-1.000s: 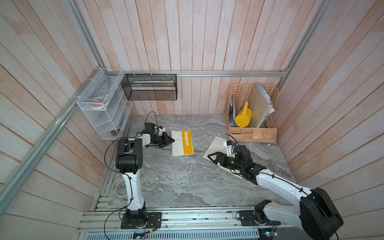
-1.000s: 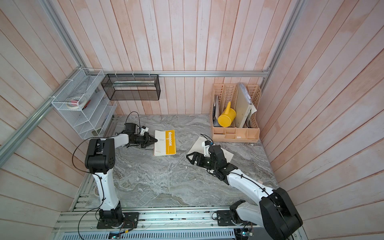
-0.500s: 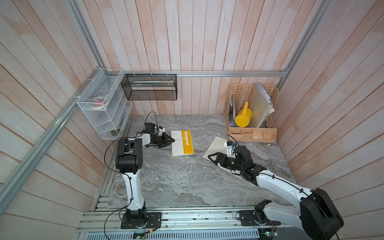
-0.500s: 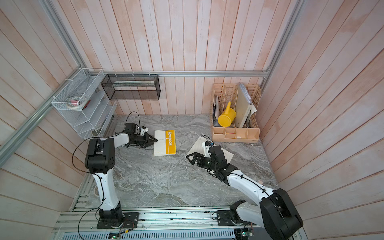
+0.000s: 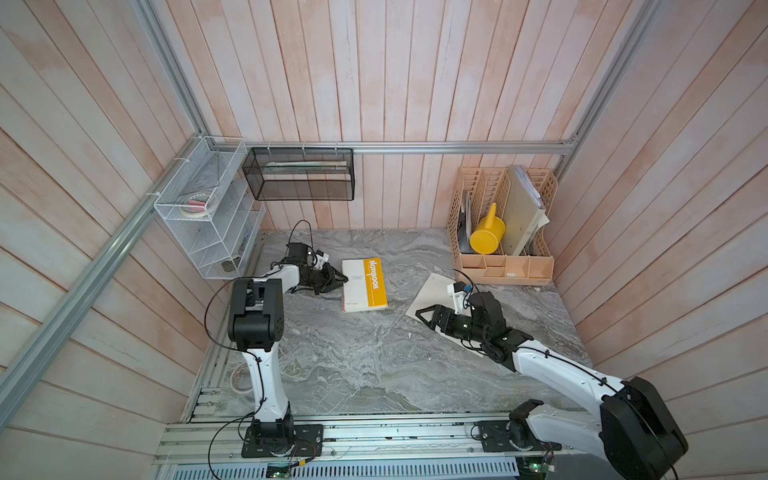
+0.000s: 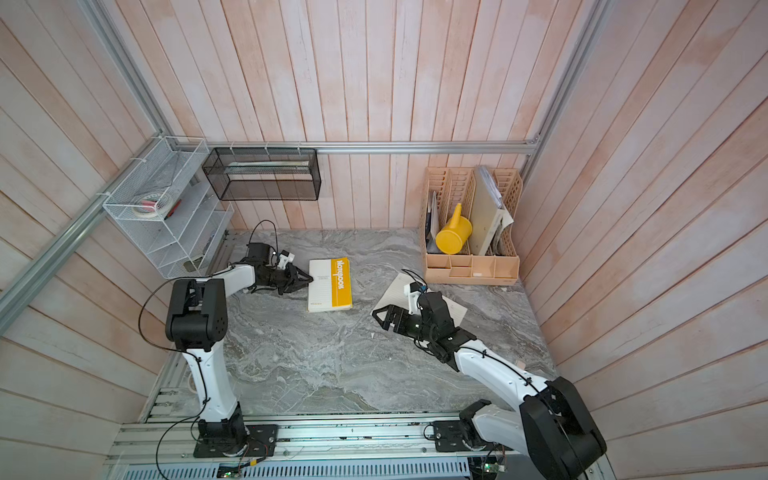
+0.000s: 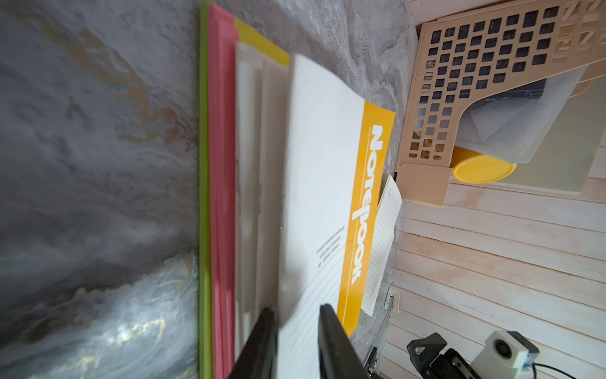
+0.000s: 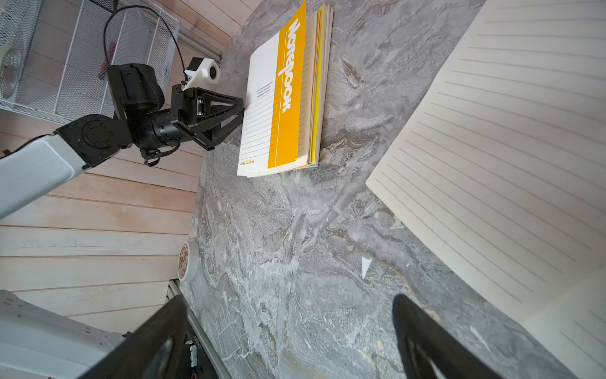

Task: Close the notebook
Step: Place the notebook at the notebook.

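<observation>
Notebook [image 5: 364,284] lies flat on the grey table [image 5: 353,365], left of the middle and towards the far side, with its orange-banded cover up and down on the pages, or nearly so. In the left wrist view the cover's free edge looks a little lifted above pink and green sheets that stick out past it. The left gripper [image 5: 338,279] is at that left edge with its jaws slightly apart; the cover's edge lies between them and does not look pinched. The step in hand looks like letting go. To do it well, widen the jaws enough to clear the paper, then draw back to the left, low and level, so that neither finger [image 7: 331,341] catches the cover and flips it up again. If the cover springs up, a light press from above should settle it. The right gripper [image 5: 424,316] hangs with its jaws wide apart and empty over the near left corner of a loose lined sheet [image 5: 432,291], well apart from the notebook. Room to back away on the left is short — the table's edge, the wall and a wire shelf [image 5: 208,232] are all close (a cable also loops over that wrist). The widest bare stretch lies on the near side of the notebook, between the two arms; a desk organizer [image 5: 503,266] fills the far right corner.
</observation>
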Action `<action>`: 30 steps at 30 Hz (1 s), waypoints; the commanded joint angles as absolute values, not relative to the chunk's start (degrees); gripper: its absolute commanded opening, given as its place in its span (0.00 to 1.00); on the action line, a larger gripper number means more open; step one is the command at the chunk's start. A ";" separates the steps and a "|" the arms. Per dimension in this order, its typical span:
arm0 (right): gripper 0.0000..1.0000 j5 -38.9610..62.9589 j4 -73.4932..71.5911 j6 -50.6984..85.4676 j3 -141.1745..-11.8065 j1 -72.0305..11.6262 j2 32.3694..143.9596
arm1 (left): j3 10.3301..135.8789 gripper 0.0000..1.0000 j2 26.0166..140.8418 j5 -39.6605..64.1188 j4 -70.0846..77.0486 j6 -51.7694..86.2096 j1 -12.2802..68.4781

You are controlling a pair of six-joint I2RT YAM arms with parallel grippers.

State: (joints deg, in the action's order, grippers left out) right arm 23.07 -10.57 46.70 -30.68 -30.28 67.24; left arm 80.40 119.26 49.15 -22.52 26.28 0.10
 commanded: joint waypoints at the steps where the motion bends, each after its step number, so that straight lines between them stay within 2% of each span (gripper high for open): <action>1: 0.98 24.15 -11.53 47.10 -29.92 -30.10 66.36 | 82.47 0.30 115.42 45.01 -26.90 22.96 -0.18; 10: 0.98 24.35 -11.28 46.91 -30.12 -30.12 66.00 | 81.31 0.38 108.51 36.12 -33.22 18.34 -0.18; 16: 0.98 25.31 -13.14 47.81 -29.41 -30.08 66.58 | 76.84 0.45 101.03 35.19 -31.54 17.76 -0.18; 19: 0.98 25.48 -13.12 47.62 -29.24 -30.13 66.67 | 74.10 0.47 97.03 37.04 -29.33 18.93 -0.22; 25: 0.98 24.98 -12.75 47.53 -29.00 -30.00 66.82 | 63.73 0.50 88.95 47.30 -17.34 28.02 0.33; 30: 0.98 25.42 -11.55 47.36 -28.65 -27.96 65.52 | 56.41 0.53 83.71 50.49 -9.19 36.28 5.06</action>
State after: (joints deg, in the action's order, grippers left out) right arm 24.77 -12.08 47.64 -29.56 -29.19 66.63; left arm 58.76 85.95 46.22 -16.71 30.24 2.39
